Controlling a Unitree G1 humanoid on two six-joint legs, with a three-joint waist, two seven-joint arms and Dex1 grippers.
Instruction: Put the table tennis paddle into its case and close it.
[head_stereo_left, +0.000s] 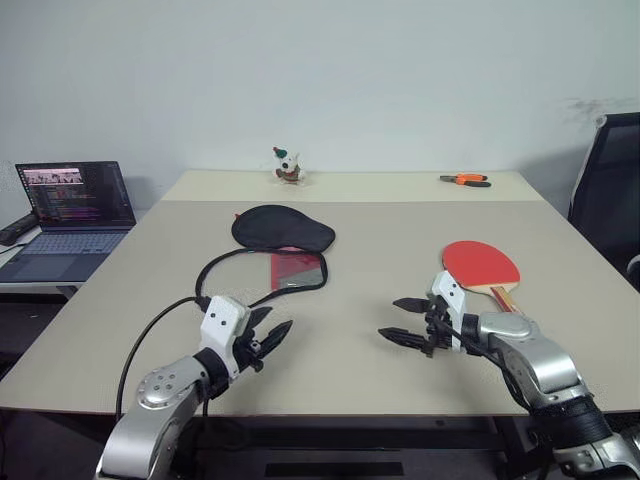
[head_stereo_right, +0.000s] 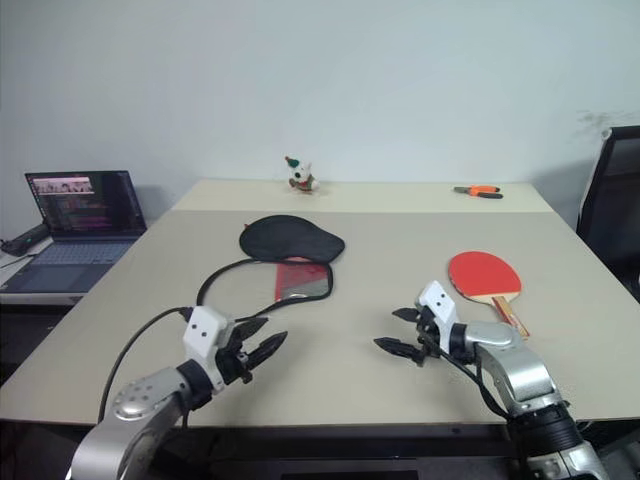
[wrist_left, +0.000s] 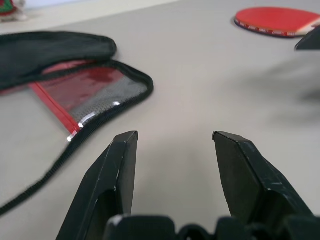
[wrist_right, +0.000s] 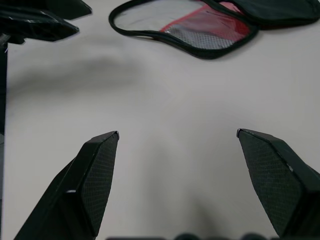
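The table tennis paddle (head_stereo_left: 481, 266) lies flat on the table's right half, red face up, with its wooden handle (head_stereo_left: 503, 297) pointing toward the front edge. Its case (head_stereo_left: 283, 228) lies unzipped left of centre: a black flap at the back, a red and mesh panel (head_stereo_left: 297, 268) in front, and loose black zip edging (head_stereo_left: 215, 270) looping to the left. My left gripper (head_stereo_left: 275, 325) hovers open and empty in front of the case. My right gripper (head_stereo_left: 390, 318) stands wide open and empty just left of the paddle's handle, pointing toward the case (wrist_right: 200, 25).
An open laptop (head_stereo_left: 75, 205) sits on a lower side table at the left. A small toy figure (head_stereo_left: 288, 166) and orange-handled pliers (head_stereo_left: 466, 180) lie at the table's far edge. A black chair (head_stereo_left: 610, 190) stands at the right.
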